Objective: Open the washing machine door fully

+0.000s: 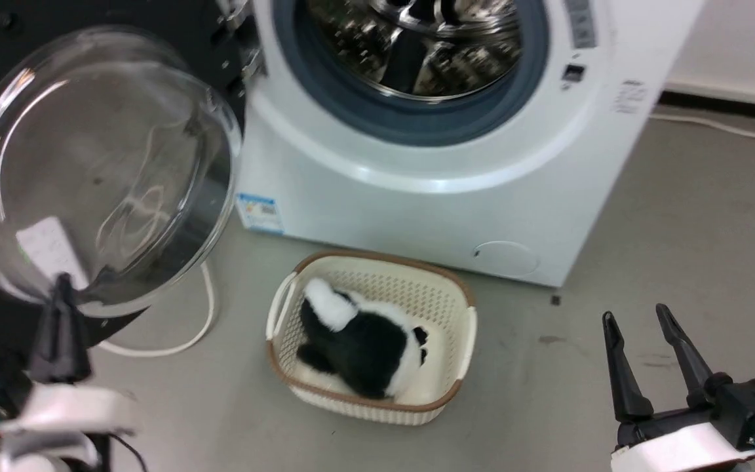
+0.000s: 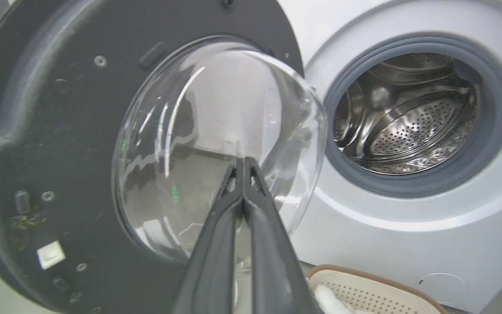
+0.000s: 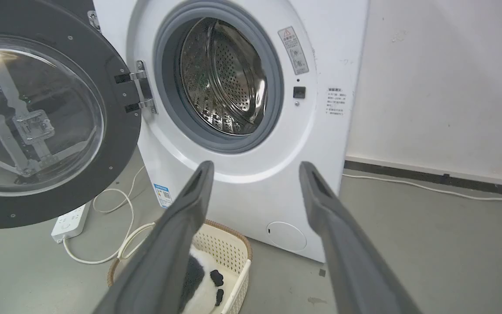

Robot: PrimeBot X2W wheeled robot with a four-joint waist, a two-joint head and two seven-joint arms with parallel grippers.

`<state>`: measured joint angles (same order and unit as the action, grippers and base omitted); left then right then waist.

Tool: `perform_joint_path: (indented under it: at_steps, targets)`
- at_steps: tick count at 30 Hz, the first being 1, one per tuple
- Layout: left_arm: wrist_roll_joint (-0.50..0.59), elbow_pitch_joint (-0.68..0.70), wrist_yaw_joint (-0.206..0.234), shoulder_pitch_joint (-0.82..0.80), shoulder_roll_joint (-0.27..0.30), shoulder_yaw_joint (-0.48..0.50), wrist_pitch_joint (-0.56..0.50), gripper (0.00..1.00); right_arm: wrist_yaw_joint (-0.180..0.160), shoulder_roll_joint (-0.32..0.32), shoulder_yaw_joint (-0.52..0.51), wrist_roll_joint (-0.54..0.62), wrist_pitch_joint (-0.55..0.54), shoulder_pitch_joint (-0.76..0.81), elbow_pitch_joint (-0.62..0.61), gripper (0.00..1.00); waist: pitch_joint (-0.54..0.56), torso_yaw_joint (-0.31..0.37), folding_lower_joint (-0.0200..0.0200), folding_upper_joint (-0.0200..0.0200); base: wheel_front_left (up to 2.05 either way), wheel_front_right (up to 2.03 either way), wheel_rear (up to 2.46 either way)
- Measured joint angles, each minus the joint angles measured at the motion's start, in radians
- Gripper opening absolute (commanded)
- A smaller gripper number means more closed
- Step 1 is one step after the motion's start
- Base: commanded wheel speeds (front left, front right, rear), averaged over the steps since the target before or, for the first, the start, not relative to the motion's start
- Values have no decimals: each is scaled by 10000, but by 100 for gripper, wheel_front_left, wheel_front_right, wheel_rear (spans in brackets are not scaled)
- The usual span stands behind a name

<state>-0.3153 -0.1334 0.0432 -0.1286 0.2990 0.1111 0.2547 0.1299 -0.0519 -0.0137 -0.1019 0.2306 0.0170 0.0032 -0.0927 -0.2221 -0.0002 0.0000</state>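
Note:
The washing machine (image 1: 417,196) is a white front-loader with a grey rubber ring and a bare steel drum (image 3: 222,78). Its washing machine door (image 1: 99,170), a black disc with a bulging clear glass bowl, stands swung far out to the left on its metal hinge (image 3: 140,91). My left gripper (image 1: 61,288) is shut, its tips close against the lower part of the glass bowl (image 2: 216,148), holding nothing. In the left wrist view the left gripper (image 2: 243,162) points at that bowl. My right gripper (image 1: 636,321) hangs open over the floor at the lower right, empty, the washing machine (image 3: 251,183) ahead of the right gripper (image 3: 255,168).
A cream plastic basket (image 1: 443,288) with a black-and-white plush toy (image 1: 358,341) sits on the grey floor in front of the machine. A white cable (image 1: 204,314) and power strip (image 3: 70,220) lie under the door. A wall (image 3: 442,87) stands behind the machine on the right.

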Motion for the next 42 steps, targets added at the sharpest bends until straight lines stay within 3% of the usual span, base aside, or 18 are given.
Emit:
perform_joint_path:
  at_steps: [8,15,23,24,25,26,42]
  targets:
    - [518,1672,288,1698,-871,-1055,-17,0,-2,-4,-217,123,61,378,-161,100,815,1043,0,0,0,0,0]
    - [938,1720,244,2116,-1129,-1906,-17,0,-2,-4,-240,-42,105,742,-207,100,1128,1737,1,-1,0,0,0]
    - [1106,1279,257,2368,-1440,-2347,0,0,0,-4,-140,-314,180,826,-180,100,1174,1892,2,0,0,0,0]
    - [1114,1145,257,2375,-1526,-2437,2,19,-2,-4,-113,-316,192,826,-178,100,1179,1874,3,0,0,0,0]
    - [1114,1145,257,2375,-1526,-2437,2,65,-2,-4,-113,-316,192,826,-178,100,1179,1874,3,0,0,0,0]
    - [1147,1047,257,2375,-1565,-2535,2,100,-2,-4,-111,-347,196,829,-167,100,1187,1846,2,0,0,0,0]
    - [1482,826,393,2337,-1559,-2671,15,100,-2,-4,-17,-418,265,832,36,100,1155,1785,2,0,0,0,0]
